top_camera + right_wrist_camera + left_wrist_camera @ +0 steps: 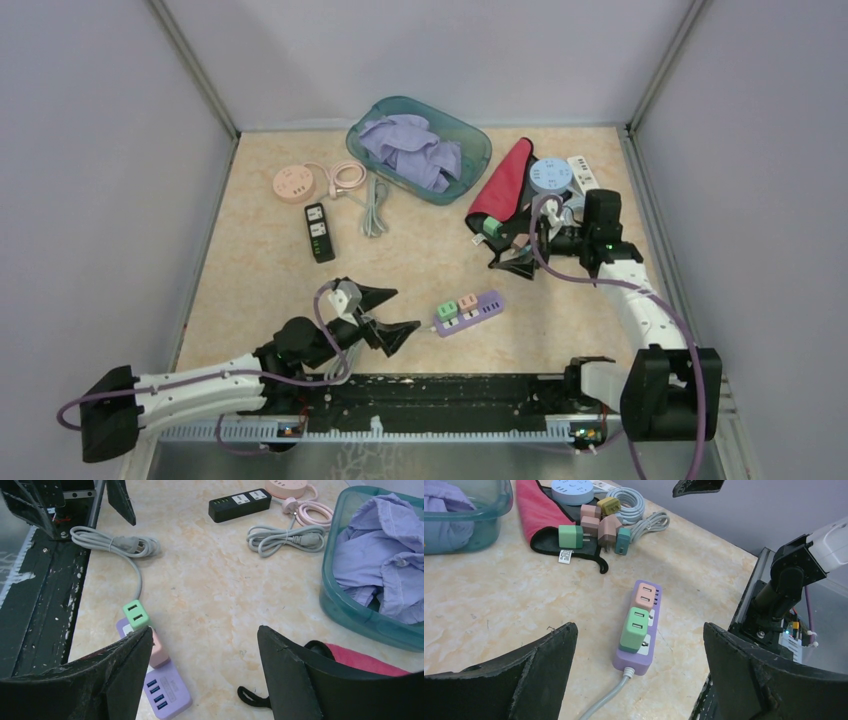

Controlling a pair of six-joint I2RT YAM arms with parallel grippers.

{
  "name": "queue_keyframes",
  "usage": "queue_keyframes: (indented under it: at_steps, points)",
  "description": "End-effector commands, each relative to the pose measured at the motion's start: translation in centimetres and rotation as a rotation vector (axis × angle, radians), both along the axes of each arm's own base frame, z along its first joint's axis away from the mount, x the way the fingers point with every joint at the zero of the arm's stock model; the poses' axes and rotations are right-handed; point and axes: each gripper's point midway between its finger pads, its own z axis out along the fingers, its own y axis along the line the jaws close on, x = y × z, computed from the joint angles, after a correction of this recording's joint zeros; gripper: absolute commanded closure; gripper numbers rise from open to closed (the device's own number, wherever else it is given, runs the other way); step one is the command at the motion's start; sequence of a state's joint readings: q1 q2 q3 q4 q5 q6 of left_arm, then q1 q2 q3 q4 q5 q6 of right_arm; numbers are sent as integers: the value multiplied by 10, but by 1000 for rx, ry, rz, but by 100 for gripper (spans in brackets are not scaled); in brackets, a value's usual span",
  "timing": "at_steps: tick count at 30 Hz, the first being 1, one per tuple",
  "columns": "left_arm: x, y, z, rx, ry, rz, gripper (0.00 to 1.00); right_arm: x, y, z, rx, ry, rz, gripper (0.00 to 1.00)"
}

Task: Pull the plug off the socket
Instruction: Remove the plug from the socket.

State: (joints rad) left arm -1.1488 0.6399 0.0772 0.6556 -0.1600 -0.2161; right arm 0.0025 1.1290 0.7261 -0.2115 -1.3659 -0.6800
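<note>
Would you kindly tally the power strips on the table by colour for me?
purple power strip: 1
black power strip: 1
pink round power strip: 1
blue round power strip: 1
white power strip: 1
Total: 5

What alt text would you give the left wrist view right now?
A purple power strip lies on the table with a green plug and a pink plug seated in it, framed by the open left gripper. Beyond it, loose plugs sit by a red cloth.
</note>
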Motion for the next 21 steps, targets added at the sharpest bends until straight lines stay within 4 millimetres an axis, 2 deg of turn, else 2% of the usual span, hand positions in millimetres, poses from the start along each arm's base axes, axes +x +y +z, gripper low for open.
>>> queue_keyframes:
  at_steps: [1, 7, 21]
  points:
    - [-2, 8, 3, -85, 30, 13, 0, -12, 12, -2, 14, -50, 88, 22]
    - [-4, 14, -10, -96, 50, 20, 0, -21, 26, -15, -19, -44, 141, 20]
    - [-2, 17, -25, -92, 83, 42, 0, -30, 42, -35, -96, -42, 197, 19]
